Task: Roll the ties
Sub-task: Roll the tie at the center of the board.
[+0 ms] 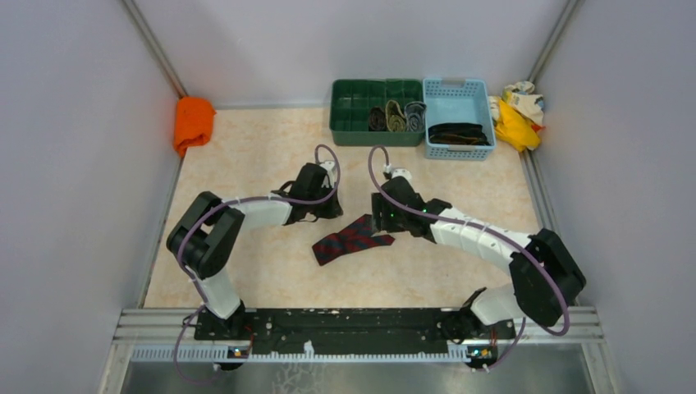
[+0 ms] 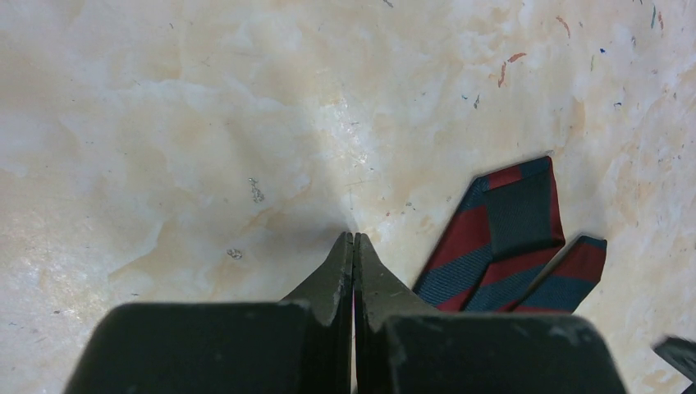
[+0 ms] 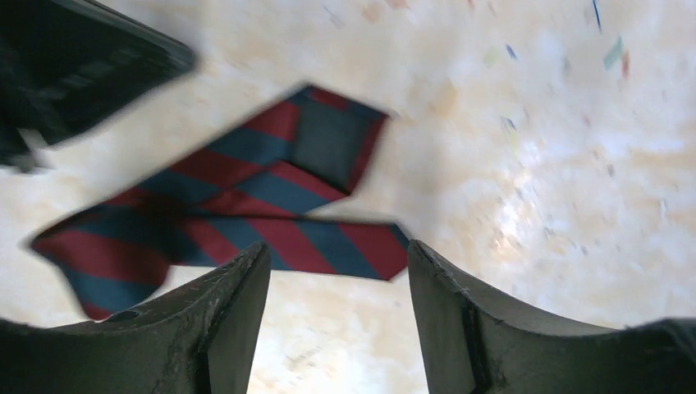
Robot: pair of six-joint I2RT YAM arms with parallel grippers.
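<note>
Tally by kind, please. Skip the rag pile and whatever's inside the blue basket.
Rolled ties in green bin: 3
Loose red-and-navy tie: 1
Containers (green bin, blue basket): 2
Orange cloth: 1
Total: 7

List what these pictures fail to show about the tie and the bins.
Striped tie: top view, one end hidden beneath the right arm; left wrist view, lower part behind the left claw; right wrist view, blurred.
Right claw: right wrist view, blur hides whether it touches the tie.
Rolled ties in the green bin: top view, too small to show fine detail.
Dark contents of the blue basket: top view, too small to identify.
</note>
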